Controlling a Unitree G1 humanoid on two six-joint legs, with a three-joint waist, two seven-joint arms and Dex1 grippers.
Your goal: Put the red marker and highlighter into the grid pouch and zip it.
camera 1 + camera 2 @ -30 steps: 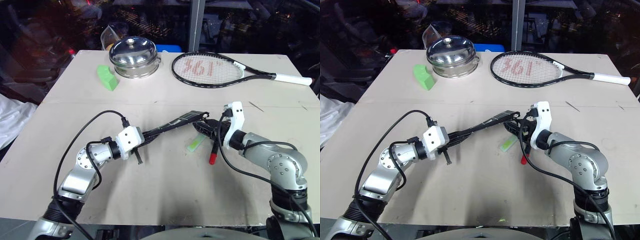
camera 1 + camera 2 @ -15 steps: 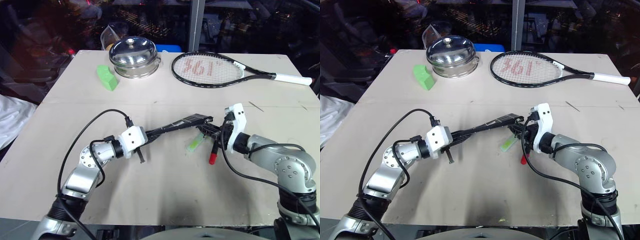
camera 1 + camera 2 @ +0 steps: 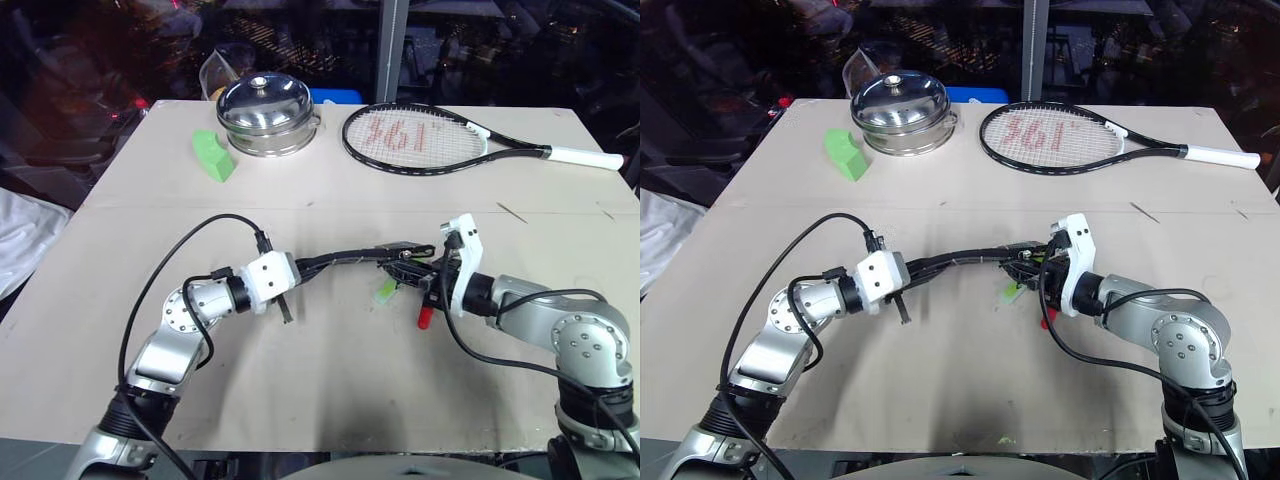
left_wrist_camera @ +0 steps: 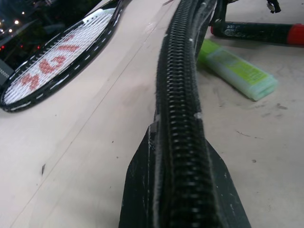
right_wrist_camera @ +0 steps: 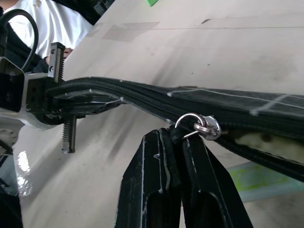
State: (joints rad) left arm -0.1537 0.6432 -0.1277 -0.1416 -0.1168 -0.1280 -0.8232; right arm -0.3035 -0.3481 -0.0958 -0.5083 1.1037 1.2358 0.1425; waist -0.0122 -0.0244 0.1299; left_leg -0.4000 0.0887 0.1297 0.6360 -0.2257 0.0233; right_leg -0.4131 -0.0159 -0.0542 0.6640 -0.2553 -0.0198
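The grid pouch (image 3: pixel 345 259) hangs edge-up above the table, stretched between both grippers. My left gripper (image 3: pixel 297 267) is shut on its left end, the zipper teeth (image 4: pixel 178 118) running away from its fingers (image 4: pixel 140 190). My right gripper (image 5: pixel 173 142) is shut on the black tab of the zipper pull (image 5: pixel 202 126) near the pouch's right end; past the pull the mouth gapes a little. The highlighter (image 3: pixel 384 293) lies on the table under that end. Beside it lies the red marker (image 3: pixel 424 317), partly hidden by the right gripper.
A steel pot with lid (image 3: pixel 268 112), a green block (image 3: pixel 214 155) and a tennis racket (image 3: pixel 420 135) sit along the far half of the table (image 3: pixel 330 380). A seam (image 3: pixel 180 207) crosses the tabletop.
The right gripper has shut on the zipper pull and drawn slightly left and towards me. The pouch's right end has come down, so it now hangs more level. The left gripper kept its hold.
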